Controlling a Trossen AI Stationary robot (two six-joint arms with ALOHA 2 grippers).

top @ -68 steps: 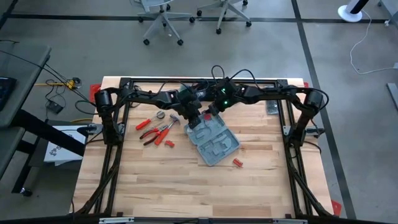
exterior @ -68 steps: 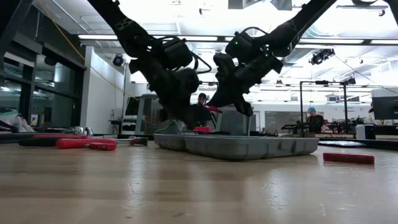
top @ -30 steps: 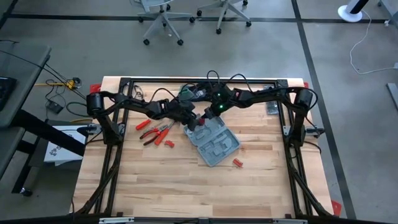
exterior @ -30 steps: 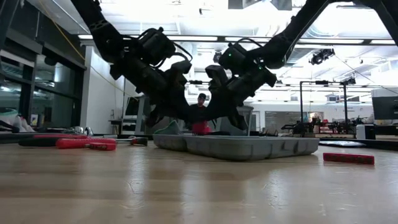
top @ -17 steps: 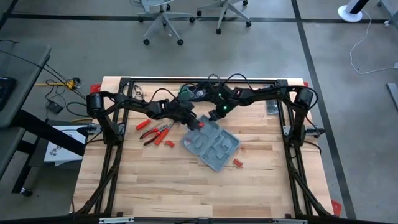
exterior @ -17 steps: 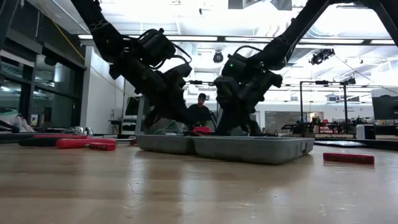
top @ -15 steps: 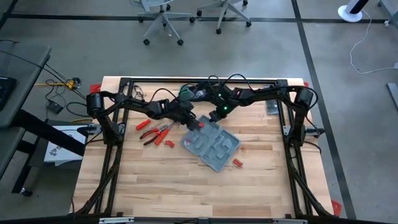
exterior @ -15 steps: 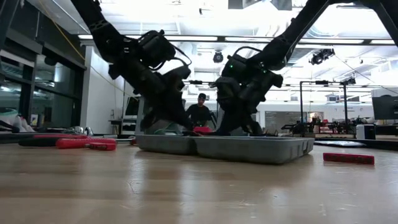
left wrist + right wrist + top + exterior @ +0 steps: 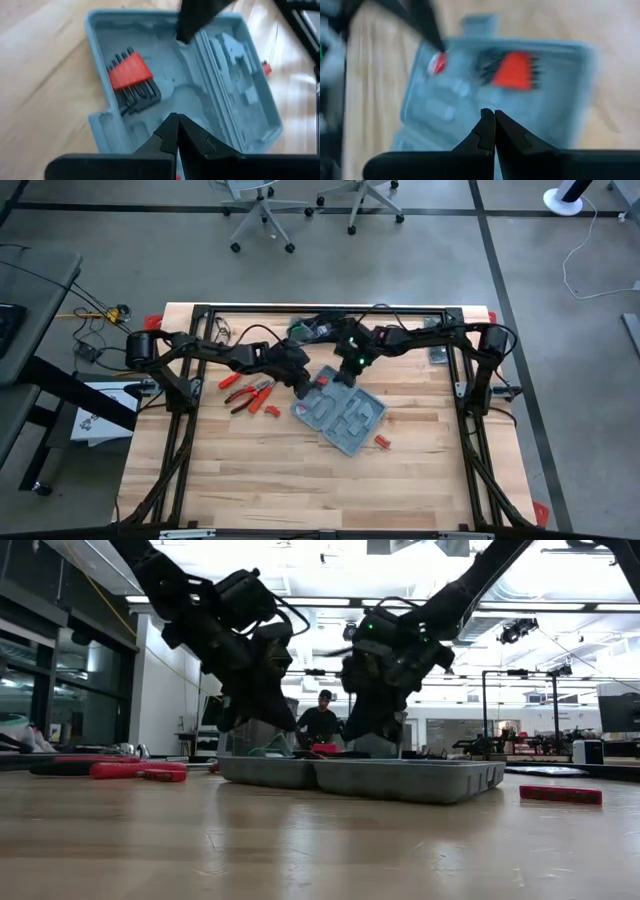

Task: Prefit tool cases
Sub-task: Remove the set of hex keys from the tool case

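Note:
The grey-blue tool case (image 9: 345, 420) lies open and flat on the table, both halves with their recesses up (image 9: 200, 90). A red-handled set of hex keys (image 9: 129, 72) sits in one half. My left gripper (image 9: 303, 390) is shut and hangs over the case's far left corner (image 9: 176, 120). My right gripper (image 9: 343, 377) is shut too and hovers over the far edge near the hinge line (image 9: 494, 116). In the low view both grippers (image 9: 262, 720) (image 9: 372, 730) end a little above the case's wall (image 9: 370, 778).
Red-handled pliers (image 9: 245, 393) and small red parts (image 9: 271, 410) lie left of the case. Another red piece (image 9: 381, 441) lies at its near right. A small grey item (image 9: 438, 354) sits at the far right. A person (image 9: 322, 720) sits beyond the table.
The case, already open and flat, has turned a little on the table. Both grippers, still shut, have moved slightly toward the near side and stayed low over the case. The right one has rolled about its own axis.

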